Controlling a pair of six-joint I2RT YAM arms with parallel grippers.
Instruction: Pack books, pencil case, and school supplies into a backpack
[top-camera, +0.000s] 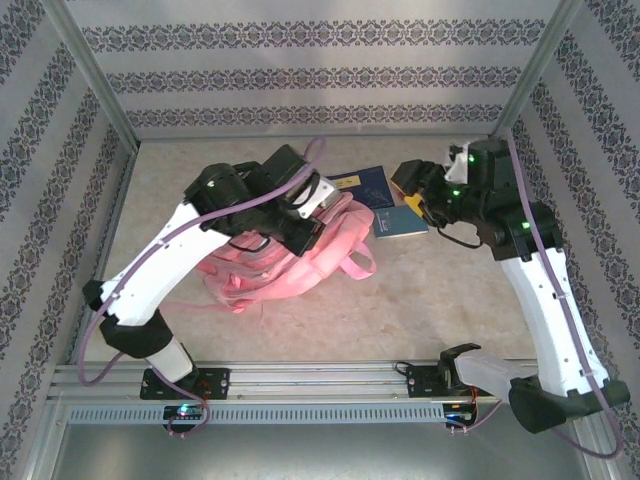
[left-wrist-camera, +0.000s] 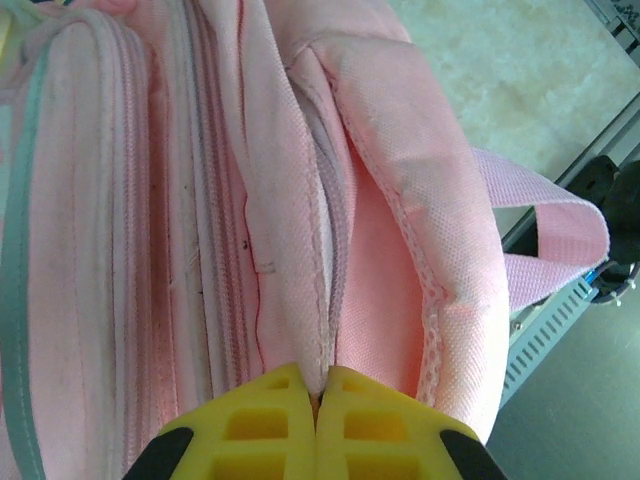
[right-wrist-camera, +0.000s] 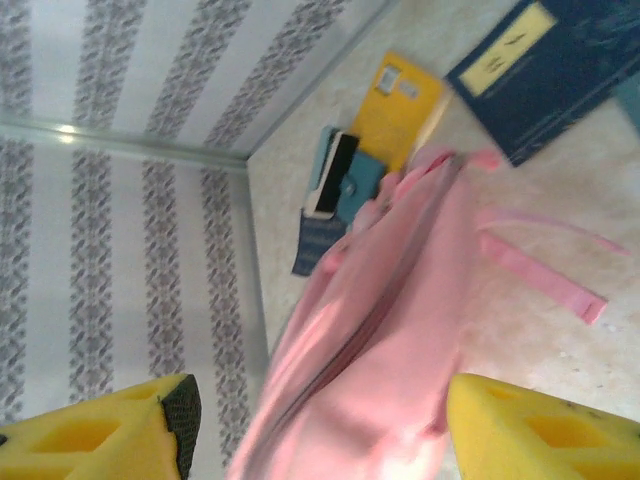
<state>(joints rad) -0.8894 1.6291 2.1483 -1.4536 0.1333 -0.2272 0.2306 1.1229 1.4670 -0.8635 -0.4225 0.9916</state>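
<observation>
The pink backpack (top-camera: 285, 260) lies mid-table. My left gripper (top-camera: 322, 212) is at its top end. In the left wrist view the yellow fingers (left-wrist-camera: 265, 420) are shut on the fabric edge by the backpack's zip (left-wrist-camera: 335, 290). My right gripper (top-camera: 408, 192) hovers to the right of the backpack, apart from it and open, its pads (right-wrist-camera: 540, 430) spread wide with nothing held. Behind the backpack (right-wrist-camera: 390, 340) lie the books: navy with a yellow label (right-wrist-camera: 540, 70), yellow-orange (right-wrist-camera: 400, 105), teal (right-wrist-camera: 358, 188) and dark blue patterned (right-wrist-camera: 318, 245). A black-and-white bar (right-wrist-camera: 333, 172) rests on them. The pencil case is out of view.
Patterned walls and metal frame posts (top-camera: 95, 85) close in the table on three sides. A metal rail (top-camera: 320, 385) with both arm bases runs along the near edge. A loose pink strap (top-camera: 358, 262) trails right of the backpack. Another teal book (top-camera: 400, 222) lies below my right gripper.
</observation>
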